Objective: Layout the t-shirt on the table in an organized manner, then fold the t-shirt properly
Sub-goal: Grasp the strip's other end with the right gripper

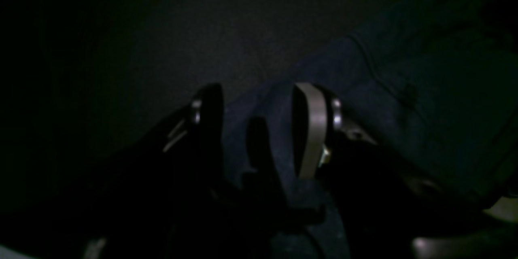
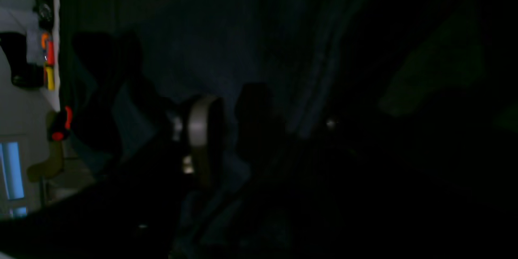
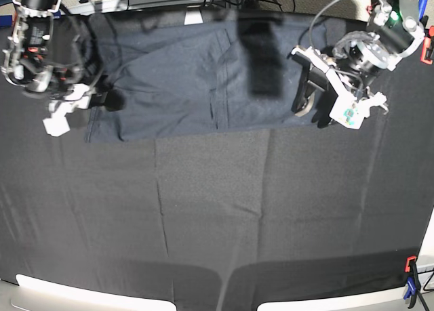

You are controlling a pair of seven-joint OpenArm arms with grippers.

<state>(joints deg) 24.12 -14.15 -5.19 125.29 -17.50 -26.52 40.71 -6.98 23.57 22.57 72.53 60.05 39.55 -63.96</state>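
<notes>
The t-shirt (image 3: 196, 74) lies spread flat along the upper edge of the base view, a dark navy rectangle running from the upper left to the upper right of centre, with a vertical crease near its middle and a darker shadowed band crossing it right of centre. It rests on the table (image 3: 217, 216), whose matte black cloth fills the rest of the frame and shows faint fold lines.

At the shirt's right end, in the upper right of the base view, the left gripper (image 3: 308, 94) sits at the garment's edge. In the left wrist view its jaws stand spread (image 1: 259, 101), one pale finger pad (image 1: 313, 129) on the right, and navy fabric (image 1: 404, 101) lies under and between them and runs off to the right; whether the pads touch the cloth cannot be told.

At the shirt's left end, in the upper left of the base view, the right gripper (image 3: 102, 97) is low over the garment's corner. The right wrist view is very dark: one pale pad (image 2: 200, 129) shows left of centre with folds of blue cloth (image 2: 323, 60) beyond it, the other finger is lost in shadow, but this pincer is spread, not pinching.

Orange and blue clamps (image 3: 411, 277) grip the table's lower right edge.
</notes>
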